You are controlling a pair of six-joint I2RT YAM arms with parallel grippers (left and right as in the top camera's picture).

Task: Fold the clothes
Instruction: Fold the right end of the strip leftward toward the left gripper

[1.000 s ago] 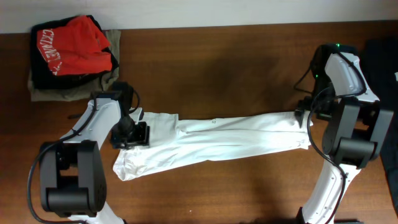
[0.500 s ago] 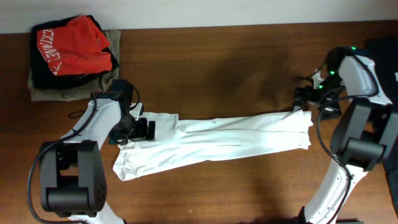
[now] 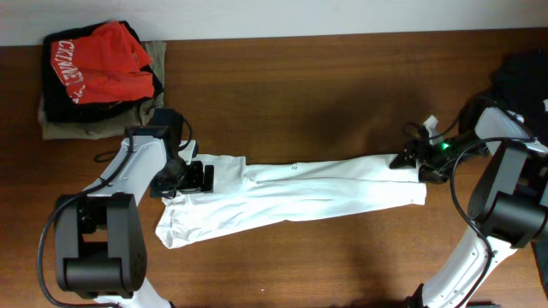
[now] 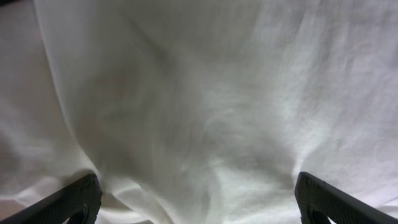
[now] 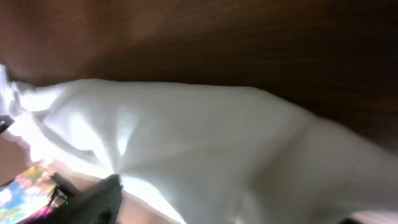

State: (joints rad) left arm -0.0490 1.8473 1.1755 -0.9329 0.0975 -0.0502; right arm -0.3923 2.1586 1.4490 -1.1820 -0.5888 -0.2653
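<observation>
The white T-shirt (image 3: 300,192), laid lengthwise on the table (image 3: 300,94), is overhung by the wide-spread left gripper (image 3: 199,178); the right gripper (image 3: 404,160) is open, though how wide its jaw gap is cannot be told.

White lettering (image 3: 67,75) on red garment (image 3: 116,58) (too small to read)

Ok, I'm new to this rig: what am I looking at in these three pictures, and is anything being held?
Two robot arms, each with a two-finger gripper, work at a table. The wide picture comes from a camera overhead; the two close-ups from cameras on the wrists. A white shirt lies in a long strip between the arms. The left gripper is over one end, fingers wide open, holding nothing. The right gripper is at the other end; it is not gripping; whether it is closing is unclear. A red garment tops a pile in a far corner.
</observation>
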